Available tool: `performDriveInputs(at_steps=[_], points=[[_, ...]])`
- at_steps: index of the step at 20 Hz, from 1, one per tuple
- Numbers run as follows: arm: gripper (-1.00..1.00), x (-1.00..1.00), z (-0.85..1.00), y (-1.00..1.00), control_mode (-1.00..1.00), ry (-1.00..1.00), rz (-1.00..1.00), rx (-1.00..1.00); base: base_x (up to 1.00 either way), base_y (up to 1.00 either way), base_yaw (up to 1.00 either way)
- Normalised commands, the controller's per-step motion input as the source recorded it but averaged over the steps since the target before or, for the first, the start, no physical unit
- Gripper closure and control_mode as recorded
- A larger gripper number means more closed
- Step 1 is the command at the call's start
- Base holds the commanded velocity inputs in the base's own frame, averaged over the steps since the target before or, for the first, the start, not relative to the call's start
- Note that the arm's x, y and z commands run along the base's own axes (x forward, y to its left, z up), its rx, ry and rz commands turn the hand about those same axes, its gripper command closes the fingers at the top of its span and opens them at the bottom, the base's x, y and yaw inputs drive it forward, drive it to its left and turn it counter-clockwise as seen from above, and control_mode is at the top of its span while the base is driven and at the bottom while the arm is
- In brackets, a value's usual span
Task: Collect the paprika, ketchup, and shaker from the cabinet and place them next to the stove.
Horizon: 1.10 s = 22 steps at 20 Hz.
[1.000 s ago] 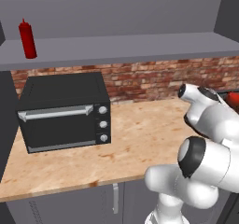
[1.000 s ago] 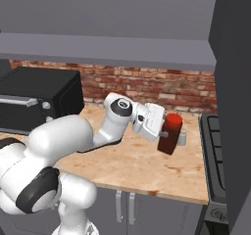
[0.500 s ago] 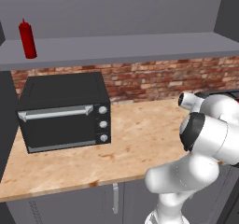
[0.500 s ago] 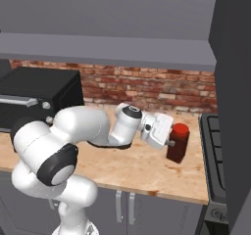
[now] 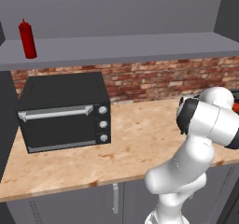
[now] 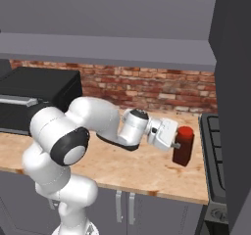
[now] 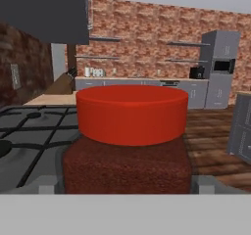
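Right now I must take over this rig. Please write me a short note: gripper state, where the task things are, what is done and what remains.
Gripper: shut on the paprika, holding it upright over the wooden counter, just left of the stove.
Ketchup: standing on the cabinet shelf, at its left end, above the toaster oven.
Shaker: I cannot locate it in these views.
Done: paprika taken from the cabinet and brought beside the stove.
Left: release the paprika on the counter, then fetch the ketchup and the shaker.
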Motion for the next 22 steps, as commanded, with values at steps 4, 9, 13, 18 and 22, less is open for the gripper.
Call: performDriveInputs(at_steps=[4,9,13,18,22], points=[[1.0,-0.03,-0.23,-0.22,-1.0,0.0,0.0,0.0,0.0,0.0,0.0],[1.0,-0.09,-0.16,-0.11,-1.0,-0.01,0.02,0.0,0.0,0.0,0.0],[1.0,0.0,-0.16,-0.03,-1.0,-0.06,0.07,0.0,0.0,0.0,0.0],[1.0,0.0,-0.19,-0.01,-1.0,-0.11,0.09,0.0,0.0,0.0,0.0],[1.0,0.0,-0.23,-0.01,-1.0,-0.13,0.07,0.0,0.0,0.0,0.0]])
